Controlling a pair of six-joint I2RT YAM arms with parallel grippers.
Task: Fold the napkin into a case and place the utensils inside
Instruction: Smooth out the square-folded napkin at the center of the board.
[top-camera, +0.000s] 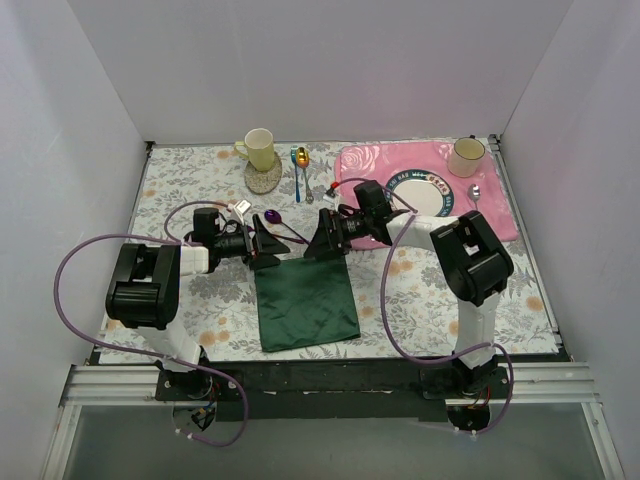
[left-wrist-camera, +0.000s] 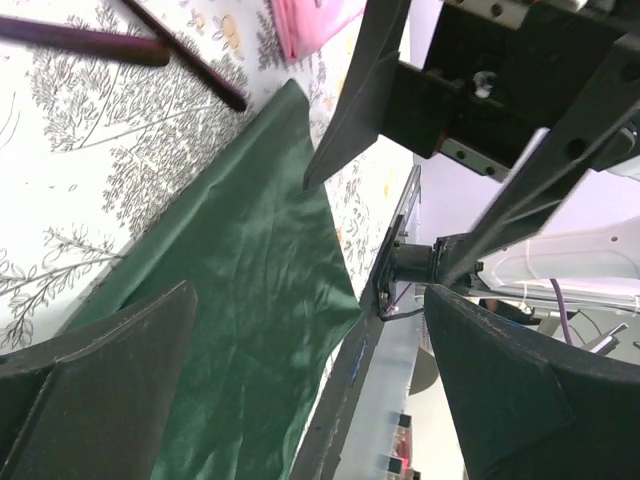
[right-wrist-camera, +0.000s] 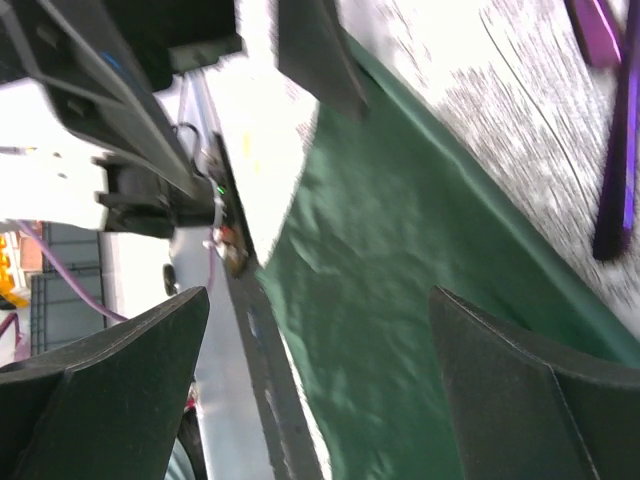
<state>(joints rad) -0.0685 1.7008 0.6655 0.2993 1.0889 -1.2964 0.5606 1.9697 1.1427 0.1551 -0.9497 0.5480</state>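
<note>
Dark green cloth napkin (top-camera: 305, 300): far corners hidden under left fingers (top-camera: 266, 246) and right fingers (top-camera: 326, 240). Purple metallic utensil handles (left-wrist-camera: 90, 42) cut off at 11 o'clock, left wrist view. Right wrist view blurred.

The dark green napkin (top-camera: 305, 303) lies flat as a slightly creased folded rectangle, its far edge at the tips of the left gripper (top-camera: 268, 250) and right gripper (top-camera: 322, 245), with the shiny purple utensils (top-camera: 273, 217) lying just beyond them, off the cloth.

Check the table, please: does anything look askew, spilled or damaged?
Nothing looks spilled or damaged. Only the dark green folded cloth napkin lies slightly askew: its edges slant against the near edge of the flowered table.
</note>
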